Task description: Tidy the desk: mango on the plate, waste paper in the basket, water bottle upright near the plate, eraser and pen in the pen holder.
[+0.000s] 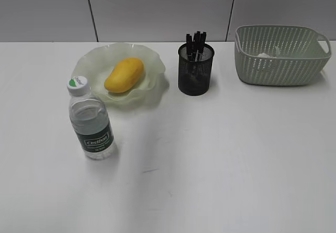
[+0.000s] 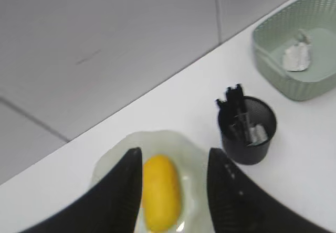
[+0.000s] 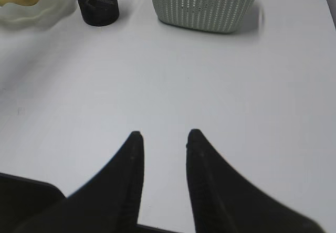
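Note:
The yellow mango [image 1: 124, 75] lies on the pale green ruffled plate [image 1: 152, 65]. The water bottle [image 1: 91, 119] stands upright in front of the plate's left side. The black mesh pen holder [image 1: 195, 69] holds black pens; the left wrist view shows pens and a pale piece inside it [image 2: 247, 130]. The waste paper [image 2: 297, 56] lies in the green basket [image 1: 281, 54]. Neither gripper shows in the exterior view. My left gripper [image 2: 175, 157] is open and empty, high above the mango [image 2: 161, 192]. My right gripper [image 3: 165, 136] is open and empty over bare desk [image 3: 210, 86].
A grey panelled wall stands behind the desk's far edge. In the right wrist view the basket [image 3: 205, 4], pen holder [image 3: 96, 2] and plate [image 3: 31, 10] stand far ahead of the fingers.

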You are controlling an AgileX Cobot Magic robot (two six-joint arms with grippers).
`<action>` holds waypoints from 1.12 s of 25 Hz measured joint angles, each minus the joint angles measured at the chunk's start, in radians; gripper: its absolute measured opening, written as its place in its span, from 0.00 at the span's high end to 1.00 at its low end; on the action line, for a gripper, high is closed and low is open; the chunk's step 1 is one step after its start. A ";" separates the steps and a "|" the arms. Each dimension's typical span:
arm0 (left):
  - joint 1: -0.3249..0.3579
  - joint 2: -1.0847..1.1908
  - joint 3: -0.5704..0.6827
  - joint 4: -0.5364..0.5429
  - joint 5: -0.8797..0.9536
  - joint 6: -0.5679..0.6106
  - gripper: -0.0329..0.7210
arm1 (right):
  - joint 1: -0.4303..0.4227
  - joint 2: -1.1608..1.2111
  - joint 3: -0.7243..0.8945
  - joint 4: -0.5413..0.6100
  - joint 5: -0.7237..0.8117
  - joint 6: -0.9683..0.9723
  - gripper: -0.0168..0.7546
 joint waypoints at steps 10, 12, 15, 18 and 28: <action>0.002 -0.722 0.543 0.064 0.109 -0.143 0.55 | 0.000 0.000 0.000 0.005 0.000 0.000 0.67; 0.002 -0.922 0.693 0.041 0.147 -0.153 0.55 | 0.000 0.000 0.000 0.006 0.000 0.000 0.67; 0.002 -1.156 0.906 0.009 0.167 -0.163 0.55 | 0.000 0.000 0.000 0.007 0.000 0.000 0.67; 0.002 -1.355 1.088 -0.005 0.176 -0.194 0.55 | 0.000 0.000 0.000 0.007 0.000 -0.001 0.67; 0.002 -1.605 1.283 -0.029 0.203 -0.204 0.34 | 0.000 0.000 0.000 0.007 0.000 -0.001 0.26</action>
